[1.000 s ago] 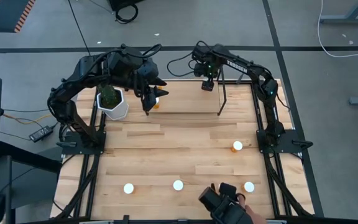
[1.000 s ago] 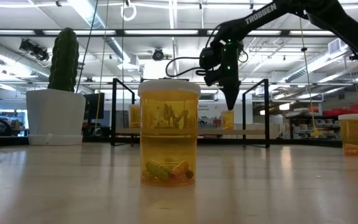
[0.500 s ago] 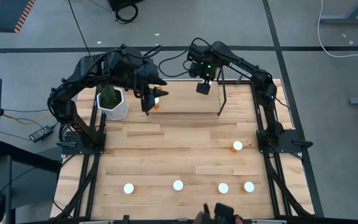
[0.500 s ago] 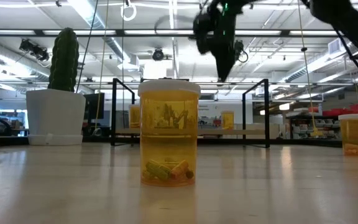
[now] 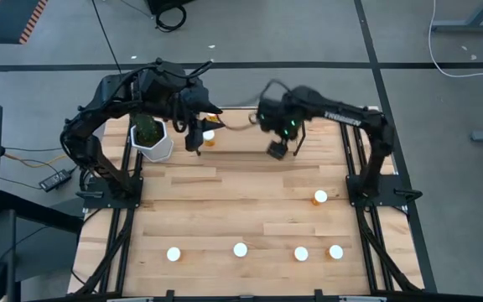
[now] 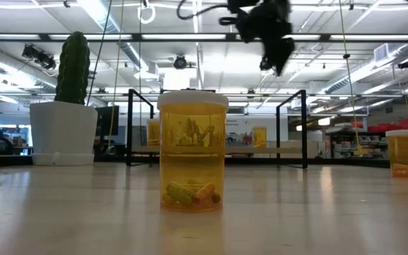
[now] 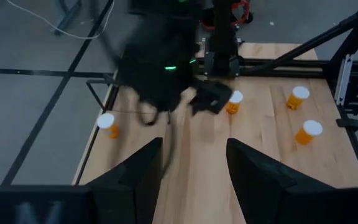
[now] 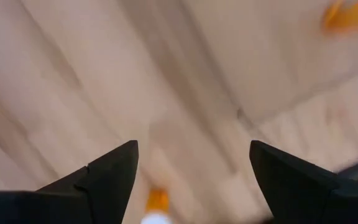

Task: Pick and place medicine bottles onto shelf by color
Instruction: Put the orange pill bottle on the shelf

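Overhead, table-level, two wrist views

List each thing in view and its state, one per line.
Left gripper: open, empty, by the shelf's left end.
Right gripper: open, empty, above the table.
Three bottles on shelf: upright, capped.
Five bottles on table: upright, capped, not yet shelved.
Cactus pot: upright.

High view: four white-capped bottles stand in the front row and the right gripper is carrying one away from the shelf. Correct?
Not quite. The front row does hold four medicine bottles, but the right gripper carries nothing: the right wrist view shows its fingers spread apart with nothing held between them. It hangs above the table near the shelf.
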Controlling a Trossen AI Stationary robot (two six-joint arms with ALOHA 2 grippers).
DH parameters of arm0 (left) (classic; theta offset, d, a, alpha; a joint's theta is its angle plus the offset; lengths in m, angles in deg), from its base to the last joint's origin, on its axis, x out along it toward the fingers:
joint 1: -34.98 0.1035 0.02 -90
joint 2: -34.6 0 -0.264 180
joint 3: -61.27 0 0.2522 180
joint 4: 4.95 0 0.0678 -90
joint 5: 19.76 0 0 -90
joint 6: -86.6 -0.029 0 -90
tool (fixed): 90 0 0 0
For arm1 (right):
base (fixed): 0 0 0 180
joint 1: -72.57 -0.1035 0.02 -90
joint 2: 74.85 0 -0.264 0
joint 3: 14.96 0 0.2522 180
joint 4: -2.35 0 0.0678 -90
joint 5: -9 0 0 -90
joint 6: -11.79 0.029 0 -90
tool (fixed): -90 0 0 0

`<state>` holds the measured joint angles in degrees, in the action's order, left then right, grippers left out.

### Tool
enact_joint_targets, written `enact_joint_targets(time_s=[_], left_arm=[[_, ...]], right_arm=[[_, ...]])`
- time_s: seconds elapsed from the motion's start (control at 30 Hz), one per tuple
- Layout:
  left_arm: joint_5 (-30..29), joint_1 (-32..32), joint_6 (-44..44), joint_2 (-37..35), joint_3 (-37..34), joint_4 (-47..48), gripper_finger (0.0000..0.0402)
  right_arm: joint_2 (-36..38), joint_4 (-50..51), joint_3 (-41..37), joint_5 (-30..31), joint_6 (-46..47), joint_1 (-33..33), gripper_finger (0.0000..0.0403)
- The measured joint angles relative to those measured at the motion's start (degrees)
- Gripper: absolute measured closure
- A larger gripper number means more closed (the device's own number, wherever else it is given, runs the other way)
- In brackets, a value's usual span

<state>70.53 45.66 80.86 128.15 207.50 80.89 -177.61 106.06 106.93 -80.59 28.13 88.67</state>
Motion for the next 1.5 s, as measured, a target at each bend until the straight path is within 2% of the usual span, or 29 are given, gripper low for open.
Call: enact_joint_targets(time_s=[0.2,0.47,0.67,0.97,1.2,1.3,1.5], left_arm=[[0.0,0.0,-1.2,0.1,0.0,1.5,0.022],[0.1,0.0,-0.9,0.1,0.0,2.0,0.0215],[0.1,0.1,1.0,0.1,0.0,2.3,0.022],[0.0,0.1,7.5,0.1,0.0,3.6,0.0214],[0.0,0.1,12.9,0.1,0.0,3.6,0.022],[0.0,0.0,15.2,0.1,0.0,3.6,0.022],[0.0,0.0,17.4,0.1,0.0,3.6,0.0217]], right_arm=[[12.4,-2.3,-20.0,-0.3,14.0,-5.5,0.0088],[26.3,-12.0,-39.7,-2.1,32.8,-13.8,0.0089],[30.0,-17.4,-50.3,-5.2,36.2,-17.7,0.0088],[30.2,-21.5,-58.3,-5.6,37.2,-21.4,0.0087],[30.2,-27.6,-62.4,-4.8,38.4,-21.7,0.0087],[30.2,-30.6,-63.4,-5.3,39.5,-21.7,0.0087],[30.2,-30.4,-63.6,-4.1,39.3,-21.5,0.0087]])
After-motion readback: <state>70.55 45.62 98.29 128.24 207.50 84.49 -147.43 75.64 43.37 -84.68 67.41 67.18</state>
